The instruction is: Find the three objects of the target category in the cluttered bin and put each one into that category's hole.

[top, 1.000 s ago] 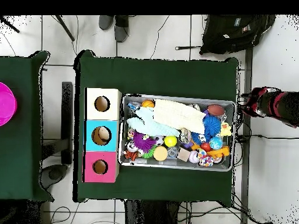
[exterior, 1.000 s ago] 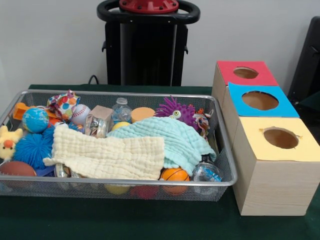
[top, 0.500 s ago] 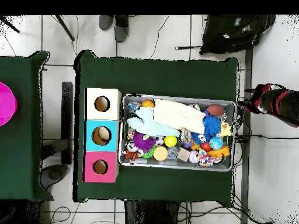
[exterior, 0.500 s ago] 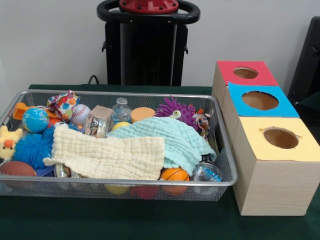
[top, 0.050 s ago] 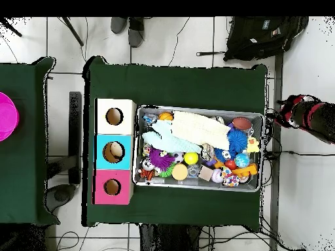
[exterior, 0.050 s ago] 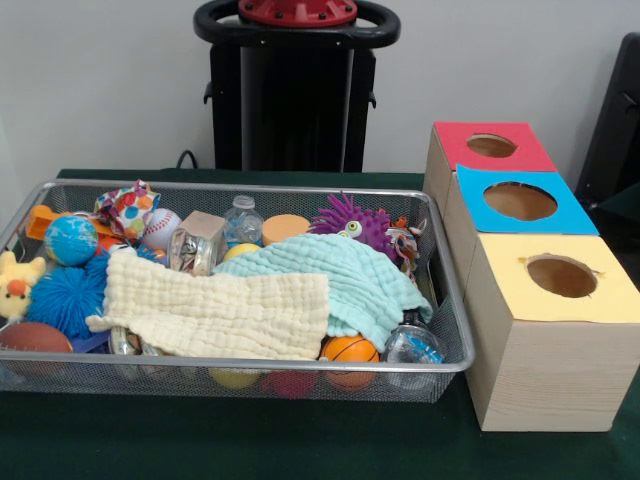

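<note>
Front view: a wire mesh bin (exterior, 0.050 s ago: 440, 300) is set on a green table (exterior, 0.050 s ago: 250, 440), filled with clutter. A cream cloth (exterior, 0.050 s ago: 215, 310) is draped over the near middle, overlapping a mint cloth at its right. Under the cloths' near edge an orange basketball (exterior, 0.050 s ago: 350, 350) and a clear bottle (exterior, 0.050 s ago: 410, 345) are seen. At the left a globe ball (exterior, 0.050 s ago: 70, 240), a blue spiky ball (exterior, 0.050 s ago: 65, 295), a yellow chick (exterior, 0.050 s ago: 15, 285) and a brown football (exterior, 0.050 s ago: 30, 337) are found. Along the far wall a baseball (exterior, 0.050 s ago: 160, 228), a wood block (exterior, 0.050 s ago: 205, 225), a second bottle (exterior, 0.050 s ago: 242, 218), an orange disc (exterior, 0.050 s ago: 285, 227) and a purple spiky toy (exterior, 0.050 s ago: 350, 225) are lined. Just right of the bin three boxes are ranged in a row: red box (exterior, 0.050 s ago: 490, 147) farthest, blue box (exterior, 0.050 s ago: 520, 200) in the middle, yellow box (exterior, 0.050 s ago: 560, 275) nearest, each with a round hole in its top. The gripper is not shown here, so the state of the jaws cannot be told. Overhead view: the bin (top, 0.050 s ago: 258, 186) is seen at the table's (top, 0.050 s ago: 176, 85) middle, the boxes touching its left side. The target category cannot be told; all toys are held in the bin. The red and black gripper (top, 0.050 s ago: 307, 116) is shown at the right edge.
</note>
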